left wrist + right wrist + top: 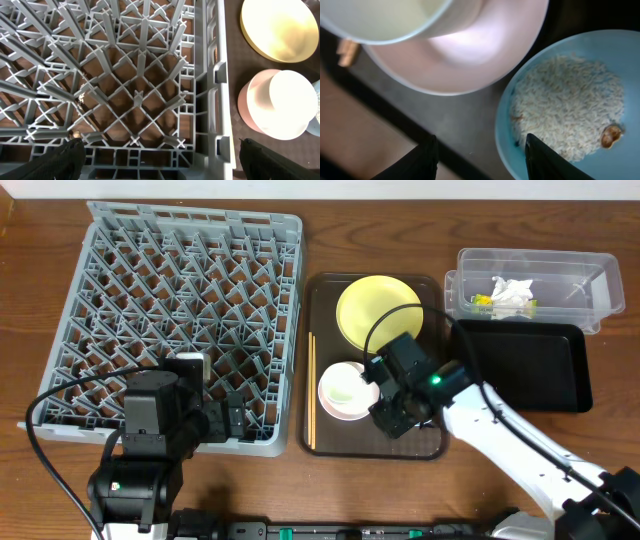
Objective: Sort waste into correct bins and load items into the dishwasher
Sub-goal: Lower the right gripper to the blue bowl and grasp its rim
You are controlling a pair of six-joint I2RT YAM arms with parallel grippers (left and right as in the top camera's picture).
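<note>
Brown serving tray (325, 300) carries round yellow plate (378, 310), pinkish-white bowl (335, 408) with small white cup (350, 387) inside, and thin wooden chopsticks (311, 390) along the edge nearest the grey plastic peg rack (180, 310). Your right wrist view best shows the light blue bowl (555, 47) of rice scraps (570, 100); right gripper (482, 155) is half-spread astride its rim. Clear plastic tub (590, 290) off the tray's far side holds crumpled white napkin (512, 292) and green-yellow wrapper (482, 303). Left gripper (160, 162) gapes wide over the rack.

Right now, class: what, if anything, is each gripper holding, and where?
Nothing is held yet. The right gripper has its open jaws astride the light blue bowl at its rim; the left gripper hangs open above the dish rack.
</note>
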